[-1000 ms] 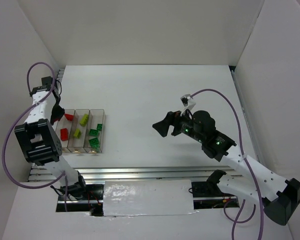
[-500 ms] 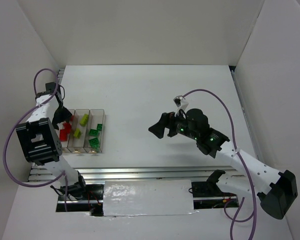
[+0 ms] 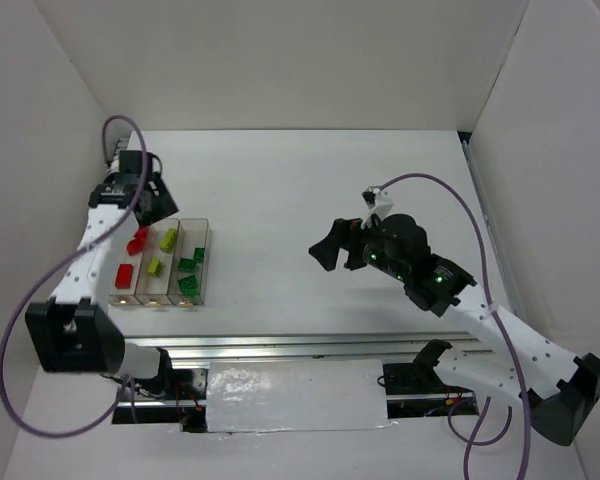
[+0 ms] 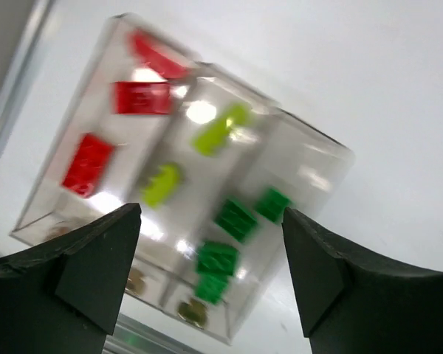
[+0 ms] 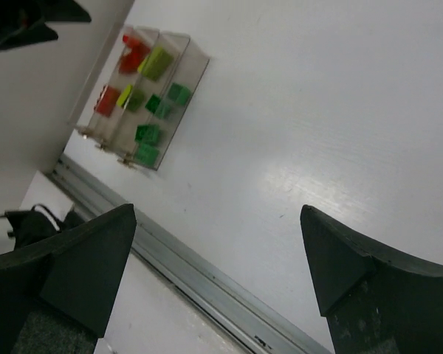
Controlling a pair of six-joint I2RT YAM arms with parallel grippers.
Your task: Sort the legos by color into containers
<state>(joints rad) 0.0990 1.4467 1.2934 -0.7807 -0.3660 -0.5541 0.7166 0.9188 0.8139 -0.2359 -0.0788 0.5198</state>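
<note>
containers (image 3: 208,262): legos (image 3: 189,284) lie by colour, red left, green right | left fingers (image 4: 96,258): spread, empty, over far end | right fingers (image 5: 74,258): spread, empty | we judge nothing left to carry

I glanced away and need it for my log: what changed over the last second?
The left gripper opened and rose away from the leftmost of three joined clear plastic trays, toward the far side, empty; the small red plastic bricks lie in that tray. The right gripper stayed open, barely shifting. The green bricks and yellow-green bricks stayed put.
</note>
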